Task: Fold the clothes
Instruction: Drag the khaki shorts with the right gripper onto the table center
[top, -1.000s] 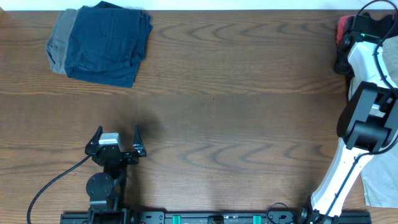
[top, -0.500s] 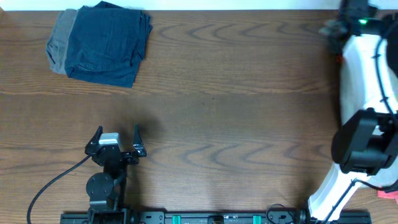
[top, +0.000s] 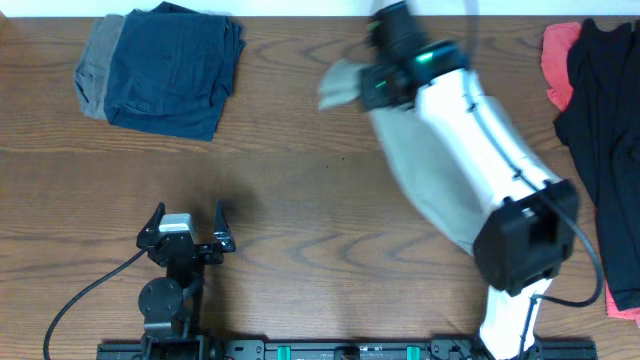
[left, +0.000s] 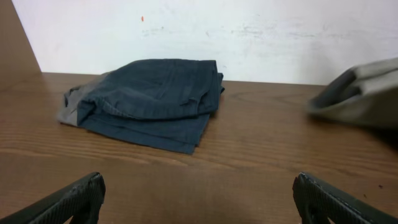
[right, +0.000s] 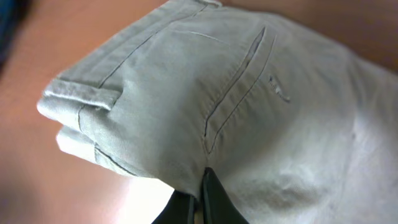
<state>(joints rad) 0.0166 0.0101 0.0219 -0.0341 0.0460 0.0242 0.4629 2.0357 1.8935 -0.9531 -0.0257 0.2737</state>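
Clamped on soft, seamed khaki shorts (top: 412, 170), the right hand (top: 372, 88) has swung from right edge to upper centre; the left hand (top: 188, 215) stays open, lower left.

Light khaki shorts (top: 405, 165), unfolded and rumpled with a pocket seam and belt loop showing, stretch toward 1 o'clock, a folded navy garment (top: 175, 70) atop a grey piece (top: 92, 68) lies at 10 o'clock, and a black garment (top: 600, 120) and a red piece (top: 560, 50) are heaped at 3 o'clock.
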